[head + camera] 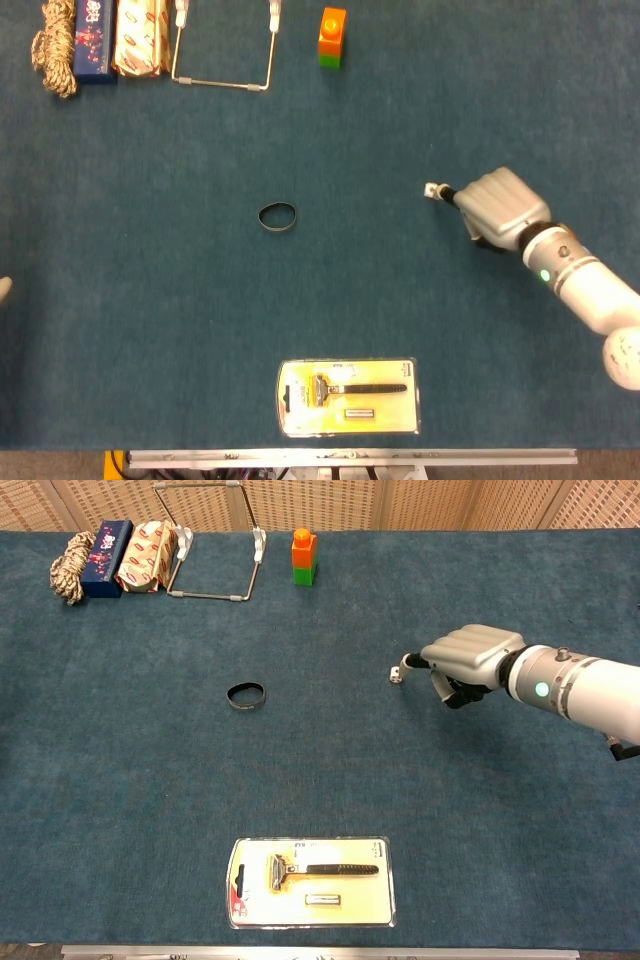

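We are looking at a small white die [432, 189] lying on the blue table cover [200, 330], right of the middle and nearer the far edge than the near one. The right hand [497, 207] is reaching in from the right edge with one fingertip [409, 661] stretched out and touching the die, as far as the small picture is telling us; the other fingers are curling under the palm and are gripping nothing.

The die is light and is meeting only that one fingertip, so we are judging that a nudge could send it skittering or tumbling away toward the black band [277, 216], lying well apart to the left. With the fingers tucked under, a grasp could also be closing on nothing.

The left hand [4, 289] is barely showing at the left edge; its state we cannot tell.
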{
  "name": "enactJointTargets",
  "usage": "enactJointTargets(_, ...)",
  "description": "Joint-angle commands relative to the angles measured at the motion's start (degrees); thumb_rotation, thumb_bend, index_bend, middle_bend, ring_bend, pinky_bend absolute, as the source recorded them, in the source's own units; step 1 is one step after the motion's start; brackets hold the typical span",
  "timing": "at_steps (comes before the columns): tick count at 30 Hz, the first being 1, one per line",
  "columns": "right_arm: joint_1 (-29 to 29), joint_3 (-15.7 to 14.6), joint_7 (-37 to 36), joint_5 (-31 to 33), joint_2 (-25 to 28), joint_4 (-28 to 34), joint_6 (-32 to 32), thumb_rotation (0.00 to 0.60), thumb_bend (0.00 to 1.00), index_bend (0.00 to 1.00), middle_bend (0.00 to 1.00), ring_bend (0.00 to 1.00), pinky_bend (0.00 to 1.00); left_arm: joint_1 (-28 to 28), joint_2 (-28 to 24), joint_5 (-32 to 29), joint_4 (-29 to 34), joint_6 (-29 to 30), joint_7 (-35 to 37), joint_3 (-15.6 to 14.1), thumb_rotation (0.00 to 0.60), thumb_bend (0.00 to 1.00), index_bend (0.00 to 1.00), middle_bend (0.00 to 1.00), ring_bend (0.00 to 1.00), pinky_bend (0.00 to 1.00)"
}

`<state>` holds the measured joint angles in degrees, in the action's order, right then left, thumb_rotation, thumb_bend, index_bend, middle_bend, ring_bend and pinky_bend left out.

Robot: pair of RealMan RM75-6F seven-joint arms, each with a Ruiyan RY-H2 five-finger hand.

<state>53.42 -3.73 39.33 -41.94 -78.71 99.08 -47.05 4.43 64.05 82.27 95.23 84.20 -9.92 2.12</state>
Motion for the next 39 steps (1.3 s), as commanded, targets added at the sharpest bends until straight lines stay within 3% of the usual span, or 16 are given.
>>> enactJointTargets(1,0.1,0.1,-0.2,-0.4,0.0,0.2,-0.5,0.589,1.00,0.20,1.00,1.00,1.00,0.0,0.0,0.1,0.0,0.1,0.1,0.0,0.600,0.03,0.00,0.00,0.01,0.00)
enactJointTargets(11,0.1,-0.8,-0.3,0.6,1.5,0.6,-1.6,0.587,1.00,0.20,1.00,1.00,1.00,-0.1,0.1,0.2,-0.1,-0.1,0.2,-0.1,0.600,0.03,0.00,0.00,0.01,0.00)
enactJointTargets(30,2.9,0.9,-1.6,3.6,-3.2,-6.8,1.6,0.588,1.00,0.20,1.00,1.00,1.00,-0.3,-0.1,-0.2,0.0,-0.2,0.3,-0.1,0.600,0.03,0.00,0.00,0.01,0.00)
enactJointTargets(39,3.9,-0.3,-0.4,5.6,-3.9,-7.2,1.8,0.587,1.00,0.20,1.00,1.00,1.00,-0.3,-0.1,-0.4,-0.3,-0.3,0.7,-0.1,0.600,0.03,0.00,0.00,0.01,0.00)
